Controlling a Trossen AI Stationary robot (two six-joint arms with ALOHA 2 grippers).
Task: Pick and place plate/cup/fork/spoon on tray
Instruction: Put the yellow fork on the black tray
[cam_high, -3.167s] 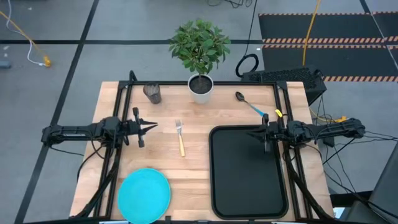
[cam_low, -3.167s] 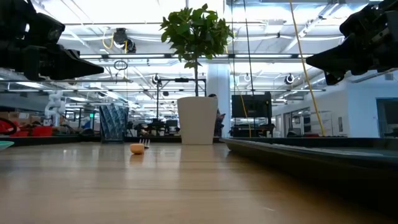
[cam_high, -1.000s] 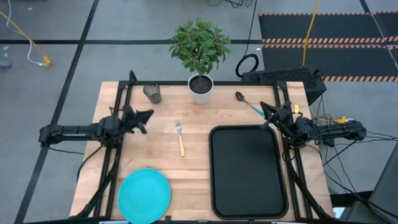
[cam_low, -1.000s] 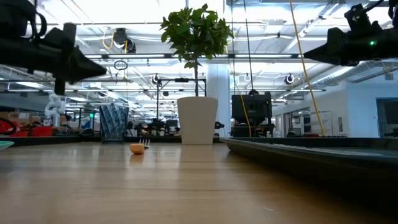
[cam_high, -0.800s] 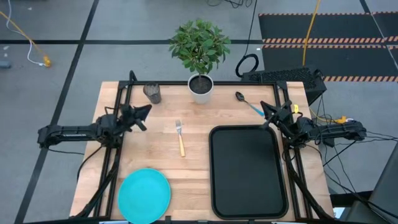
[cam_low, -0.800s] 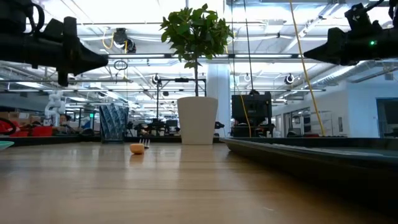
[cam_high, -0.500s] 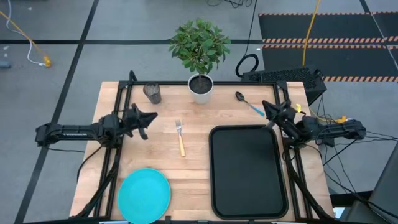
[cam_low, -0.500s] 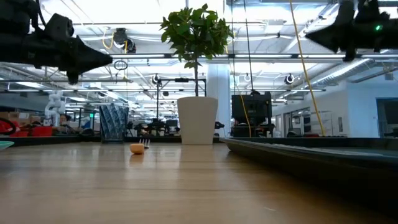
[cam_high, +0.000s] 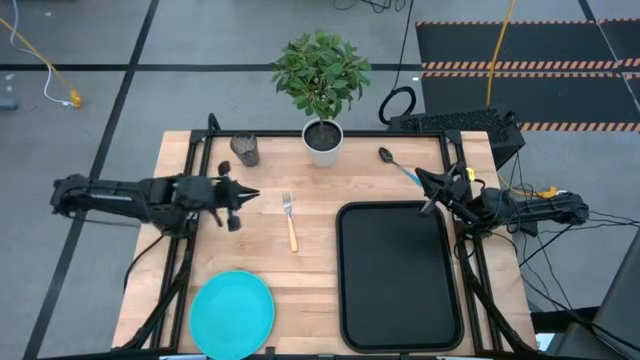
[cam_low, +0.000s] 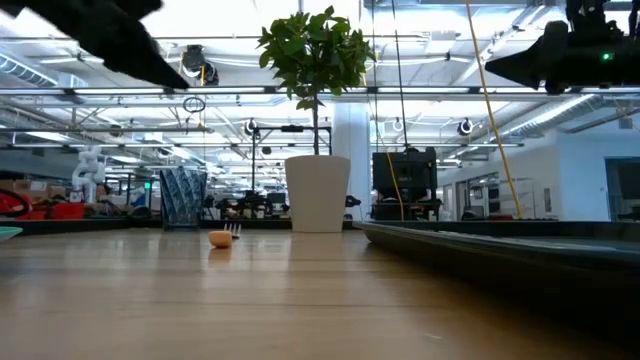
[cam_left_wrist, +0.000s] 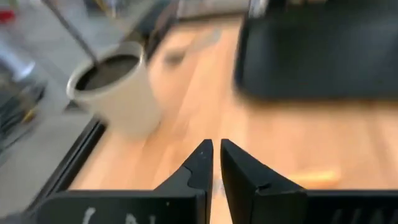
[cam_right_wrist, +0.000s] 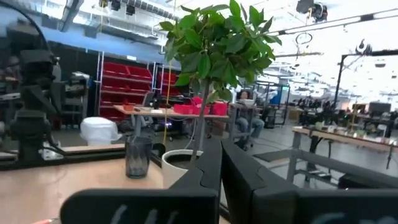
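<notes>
The fork (cam_high: 290, 222), with an orange handle, lies flat on the wood at the table's middle. The turquoise plate (cam_high: 232, 312) lies near the front left. Far left stands the dark cup (cam_high: 245, 150). The blue-handled spoon (cam_high: 400, 167) lies at the far right, and the black tray (cam_high: 398, 275) fills the right half. My left gripper (cam_high: 247, 195) hangs shut above the wood, left of the fork and clear of it, and touches nothing. My right gripper (cam_high: 420, 178) is shut in the air beside the tray's far right corner, near the spoon.
A white pot (cam_high: 322, 138) with a green plant stands at the far edge's middle, between cup and spoon. Black frame rails (cam_high: 196, 170) run along the table's left and right sides. Bare wood lies between the fork and the tray.
My left gripper has reached out toward the table's right, closer to the fork, and has risen; its wrist has rolled and it now points slanting down. My right gripper has risen, shifted toward the table's far edge and turned. Nothing on the table has moved.
</notes>
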